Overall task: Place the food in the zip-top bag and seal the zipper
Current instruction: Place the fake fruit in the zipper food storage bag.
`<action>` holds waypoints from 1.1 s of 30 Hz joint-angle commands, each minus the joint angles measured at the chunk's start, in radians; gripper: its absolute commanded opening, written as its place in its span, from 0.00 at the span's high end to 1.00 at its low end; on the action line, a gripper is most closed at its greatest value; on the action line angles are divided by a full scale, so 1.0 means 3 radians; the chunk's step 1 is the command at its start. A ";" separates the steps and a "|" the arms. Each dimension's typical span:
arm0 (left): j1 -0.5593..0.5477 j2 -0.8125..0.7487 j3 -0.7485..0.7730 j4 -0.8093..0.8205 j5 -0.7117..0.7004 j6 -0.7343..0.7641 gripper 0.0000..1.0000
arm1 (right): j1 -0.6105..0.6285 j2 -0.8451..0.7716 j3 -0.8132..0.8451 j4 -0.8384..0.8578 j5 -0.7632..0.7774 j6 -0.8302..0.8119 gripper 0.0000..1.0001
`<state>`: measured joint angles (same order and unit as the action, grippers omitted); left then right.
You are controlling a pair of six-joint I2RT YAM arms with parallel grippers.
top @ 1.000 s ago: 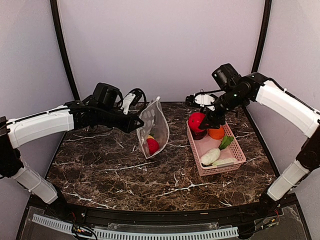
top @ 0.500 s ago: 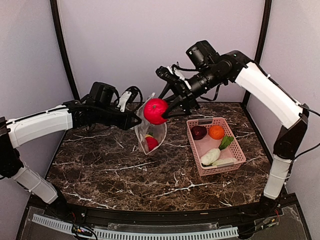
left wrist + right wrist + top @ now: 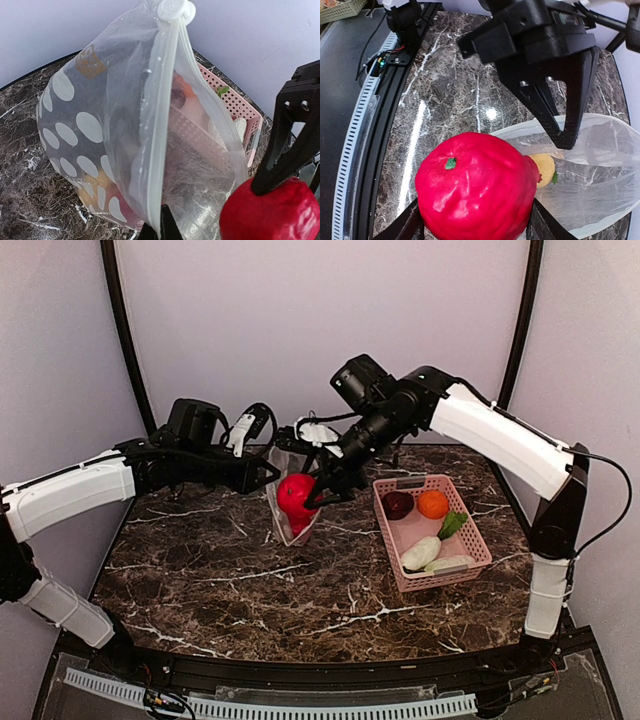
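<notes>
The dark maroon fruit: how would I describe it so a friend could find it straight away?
Look for the pink basket on the right side of the marble table. At its far end two round pieces sit side by side; the dark maroon fruit is the left one, next to the orange. It is the only dark piece there.

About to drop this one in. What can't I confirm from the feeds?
Count of food in the zip-top bag: left wrist view, blurred by wrinkled dotted plastic.
Bag mouth below the red fruit: right wrist view, fruit blocks it.
Most of the left end effector: left wrist view, cut off by bottom edge.
</notes>
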<state>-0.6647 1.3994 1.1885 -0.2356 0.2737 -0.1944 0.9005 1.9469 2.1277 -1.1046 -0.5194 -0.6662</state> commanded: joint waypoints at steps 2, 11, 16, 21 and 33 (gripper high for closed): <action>0.0023 -0.0140 -0.0068 0.0069 0.0061 -0.0052 0.99 | 0.0066 0.0028 -0.0092 0.0373 0.0769 0.0173 0.46; 0.0022 -0.0135 -0.0078 0.0085 0.0094 -0.0072 0.99 | 0.0081 0.0144 -0.0110 0.0786 0.1569 0.0422 0.15; 0.0025 -0.0133 -0.0074 0.0077 0.0099 -0.0078 0.99 | 0.0100 0.0034 -0.0012 0.0552 0.0912 0.0385 0.02; 0.0049 -0.0132 -0.0070 0.0070 0.0095 -0.0098 0.99 | 0.0144 -0.0114 -0.0089 0.0201 0.0383 0.0058 0.08; 0.0153 -0.0065 0.0084 -0.0183 0.0261 0.0057 0.99 | 0.0726 -0.0351 -0.0995 0.0281 0.1510 -0.0634 0.30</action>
<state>-0.6312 1.3888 1.1885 -0.2604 0.3088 -0.1978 1.0428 1.8423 1.9053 -1.0592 -0.2642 -0.7826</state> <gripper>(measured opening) 0.011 0.731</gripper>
